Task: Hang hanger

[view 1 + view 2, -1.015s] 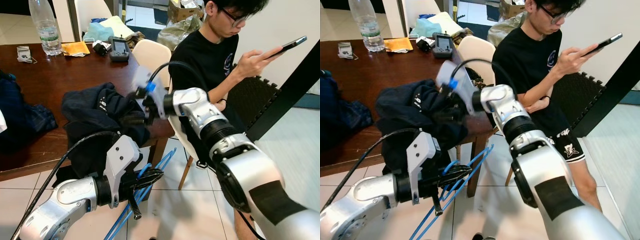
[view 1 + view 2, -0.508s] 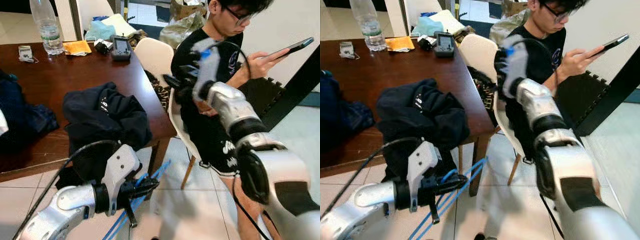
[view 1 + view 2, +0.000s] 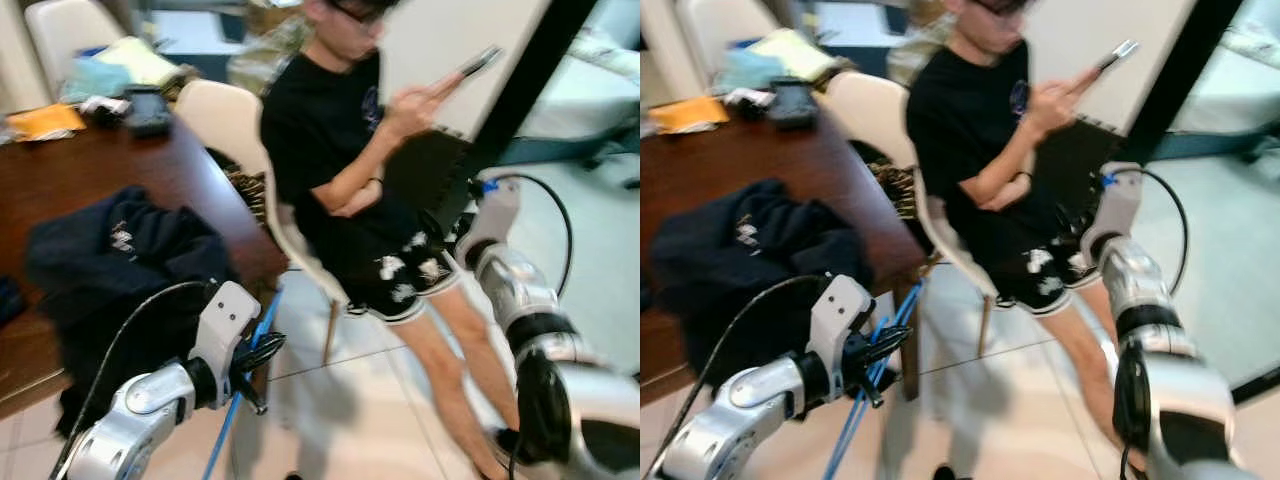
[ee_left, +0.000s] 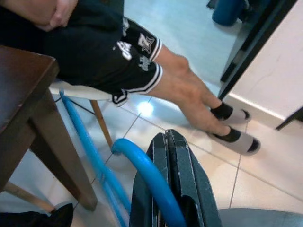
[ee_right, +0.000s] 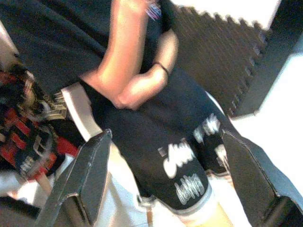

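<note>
A blue plastic hanger [image 3: 245,385] hangs low beside the table's corner, slanting down toward the tiled floor. My left gripper [image 3: 262,352] is shut on its curved top, and in the left wrist view the black fingers [image 4: 176,163] press together with the blue hanger [image 4: 142,168] curving across them. My right gripper [image 3: 450,232] is stretched out to the right near the seated person's lap. It is open, and the right wrist view shows its fingers [image 5: 92,165] wide apart with nothing between them. A dark garment [image 3: 110,255] lies crumpled on the brown table [image 3: 90,165].
A person [image 3: 330,130] in black sits on a white chair [image 3: 225,110] just beyond the table's corner, legs out over the floor, holding a phone. A black slanted post [image 3: 510,100] rises behind. Small items lie at the table's far end.
The view has swung to the right. My right arm left the garment on the table and swung out right to the person's lap. The left gripper still holds the hanger.
</note>
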{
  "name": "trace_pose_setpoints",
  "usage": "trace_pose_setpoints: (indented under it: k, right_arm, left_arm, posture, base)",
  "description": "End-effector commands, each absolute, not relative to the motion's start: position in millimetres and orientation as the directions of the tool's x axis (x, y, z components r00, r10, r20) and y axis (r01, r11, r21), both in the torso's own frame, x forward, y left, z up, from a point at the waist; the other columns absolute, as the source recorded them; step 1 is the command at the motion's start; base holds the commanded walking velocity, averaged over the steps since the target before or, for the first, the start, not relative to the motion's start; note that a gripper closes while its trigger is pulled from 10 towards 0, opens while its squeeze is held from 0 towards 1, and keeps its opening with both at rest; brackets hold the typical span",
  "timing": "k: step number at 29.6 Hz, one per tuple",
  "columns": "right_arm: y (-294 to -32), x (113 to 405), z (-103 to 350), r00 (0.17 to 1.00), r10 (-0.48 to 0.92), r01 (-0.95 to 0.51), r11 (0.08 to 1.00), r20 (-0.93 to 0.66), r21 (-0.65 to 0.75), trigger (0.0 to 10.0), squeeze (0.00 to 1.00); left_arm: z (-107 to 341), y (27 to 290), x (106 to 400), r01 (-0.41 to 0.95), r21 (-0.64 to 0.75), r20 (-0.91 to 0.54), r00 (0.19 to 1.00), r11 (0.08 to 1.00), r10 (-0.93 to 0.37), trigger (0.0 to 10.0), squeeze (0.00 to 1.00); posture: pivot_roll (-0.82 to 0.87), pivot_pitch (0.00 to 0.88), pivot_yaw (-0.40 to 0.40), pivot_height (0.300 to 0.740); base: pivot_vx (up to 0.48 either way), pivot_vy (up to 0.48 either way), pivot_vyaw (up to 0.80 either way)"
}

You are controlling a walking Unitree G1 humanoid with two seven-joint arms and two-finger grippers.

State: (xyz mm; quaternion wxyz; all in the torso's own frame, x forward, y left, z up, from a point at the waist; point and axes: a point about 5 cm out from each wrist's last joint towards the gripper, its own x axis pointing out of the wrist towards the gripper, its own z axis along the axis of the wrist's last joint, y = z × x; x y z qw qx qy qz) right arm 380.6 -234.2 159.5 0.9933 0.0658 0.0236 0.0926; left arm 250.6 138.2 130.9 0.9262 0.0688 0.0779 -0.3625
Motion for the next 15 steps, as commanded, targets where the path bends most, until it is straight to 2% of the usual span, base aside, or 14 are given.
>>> trace_pose_setpoints:
  k: [1,2,6,9,10,11,15]
  right_arm:
    - [-219.7,363.3,136.8,0.933,0.359,-0.348,0.921,-0.031,0.176,10.0,0.0]
    - [-214.6,351.8,127.2,0.9,0.435,-0.423,0.891,-0.037,0.166,10.0,0.0]
    - [-212.8,343.7,119.8,0.882,0.467,-0.455,0.877,-0.055,0.153,10.0,0.0]
    - [-228.0,334.2,96.2,0.91,0.376,-0.363,0.926,-0.172,0.104,10.0,0.0]
    - [-228.0,334.2,96.2,0.91,0.376,-0.363,0.926,-0.172,0.104,10.0,0.0]
    - [-233.5,333.2,91.3,0.924,0.33,-0.315,0.943,-0.194,0.104,10.0,0.0]
    - [-236.5,333.8,88.1,0.944,0.255,-0.238,0.965,-0.207,0.106,10.0,0.0]
  left_arm:
    - [127.8,141.7,253.2,0.662,0.08,-0.195,0.744,0.745,-0.639,10.0,0.0]
    - [128.6,142.0,254.4,0.665,0.084,-0.193,0.742,0.742,-0.643,10.0,0.0]
    - [129.3,141.6,255.1,0.67,0.084,-0.19,0.737,0.737,-0.648,10.0,0.0]
    - [130.2,130.9,246.6,0.762,0.049,-0.194,0.641,0.645,-0.743,10.0,0.0]
    - [130.2,130.9,246.6,0.762,0.049,-0.194,0.641,0.645,-0.743,10.0,0.0]
    - [132.0,126.0,240.9,0.803,0.03,-0.186,0.59,0.595,-0.786,10.0,0.0]
    - [133.7,116.9,241.5,0.819,0.007,-0.185,0.565,0.574,-0.804,10.0,0.0]
  posture:
    - [0.16,0.104,-0.075,0.74]
    - [0.16,0.104,-0.071,0.74]
    - [0.16,0.106,-0.067,0.74]
    - [0.15,0.113,-0.065,0.74]
    - [0.15,0.113,-0.065,0.74]
    - [0.16,0.117,-0.067,0.74]
    - [0.16,0.124,-0.061,0.74]
  base:
    - [0.0,0.0,0.0]
    - [0.0,0.0,0.0]
    - [0.0,0.0,0.0]
    - [0.0,0.0,0.0]
    - [0.0,0.0,0.0]
    - [0.0,0.0,0.0]
    - [0.0,0.0,0.0]
